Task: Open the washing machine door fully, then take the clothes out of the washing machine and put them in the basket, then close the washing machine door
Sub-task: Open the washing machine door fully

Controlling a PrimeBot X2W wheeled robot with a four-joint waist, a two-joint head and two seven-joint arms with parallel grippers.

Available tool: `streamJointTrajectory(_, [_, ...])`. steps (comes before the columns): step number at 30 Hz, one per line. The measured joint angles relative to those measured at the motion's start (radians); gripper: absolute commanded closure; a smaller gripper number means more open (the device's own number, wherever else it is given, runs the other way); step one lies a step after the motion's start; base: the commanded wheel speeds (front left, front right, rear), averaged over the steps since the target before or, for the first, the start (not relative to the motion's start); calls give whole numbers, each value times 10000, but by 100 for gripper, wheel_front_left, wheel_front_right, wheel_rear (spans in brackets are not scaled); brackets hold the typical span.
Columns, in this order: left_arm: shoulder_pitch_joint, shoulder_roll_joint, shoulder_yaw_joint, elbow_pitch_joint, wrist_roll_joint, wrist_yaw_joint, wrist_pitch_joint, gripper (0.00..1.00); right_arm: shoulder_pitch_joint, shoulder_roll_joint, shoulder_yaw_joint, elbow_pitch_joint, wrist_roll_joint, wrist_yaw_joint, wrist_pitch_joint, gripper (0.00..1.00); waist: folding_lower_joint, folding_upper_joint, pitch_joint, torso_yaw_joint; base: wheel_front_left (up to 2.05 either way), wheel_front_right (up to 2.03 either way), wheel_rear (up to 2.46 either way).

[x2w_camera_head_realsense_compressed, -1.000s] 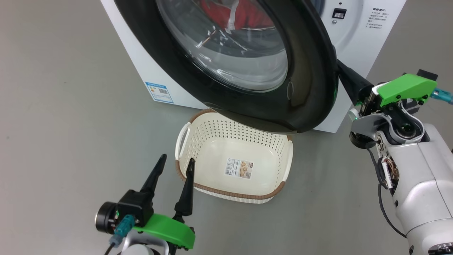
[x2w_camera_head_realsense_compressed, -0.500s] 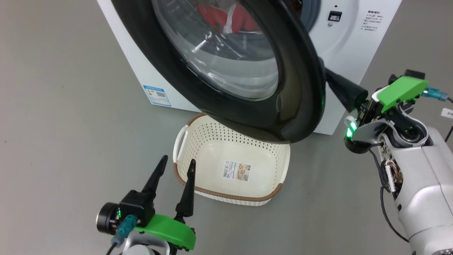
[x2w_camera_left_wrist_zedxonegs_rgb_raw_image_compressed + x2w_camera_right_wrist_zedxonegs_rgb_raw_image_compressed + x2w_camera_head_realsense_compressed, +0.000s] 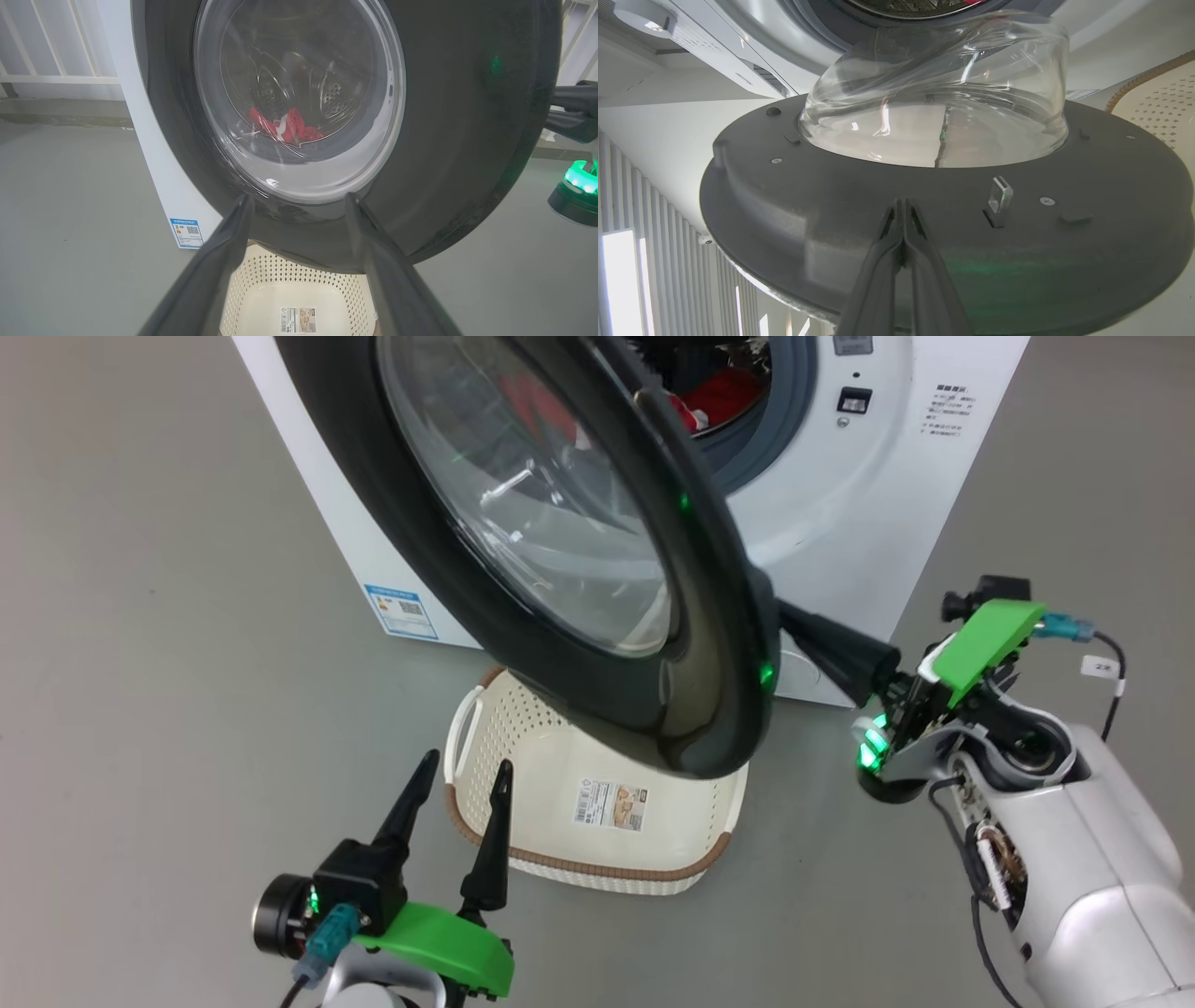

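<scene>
The washing machine [image 3: 845, 513] stands with its door [image 3: 719, 644] swung partly open over the basket [image 3: 653, 863]. My right gripper [image 3: 786, 613] is shut with nothing in it, its tips pressed against the door's grey inner face [image 3: 831, 196] beside the glass bowl [image 3: 938, 93]. Red clothes [image 3: 724, 390] lie in the drum and show through the window [image 3: 287, 128]. My left gripper [image 3: 462, 775] stands open at the basket's near left corner. In its wrist view the left gripper [image 3: 299, 198] faces the door's black rim [image 3: 467, 116] above the basket [image 3: 275, 275].
Grey floor lies all around. A blue label [image 3: 401, 609] sits low on the machine's front. The door's lower edge hangs over the far half of the basket. My right forearm [image 3: 1074, 840] fills the lower right.
The door has swung further open, leftwards, with my shut right gripper against its inner side; more of the drum opening shows. The head camera has shifted. My left gripper has stayed put.
</scene>
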Motion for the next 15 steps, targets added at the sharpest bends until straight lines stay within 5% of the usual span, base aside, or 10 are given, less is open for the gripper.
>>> streamJointTrajectory(15, [124,0,6,186,105,-2,-2,0,778,12,2082,-897,955,0,-295,100,0,0,-467,-33,0,0,0])
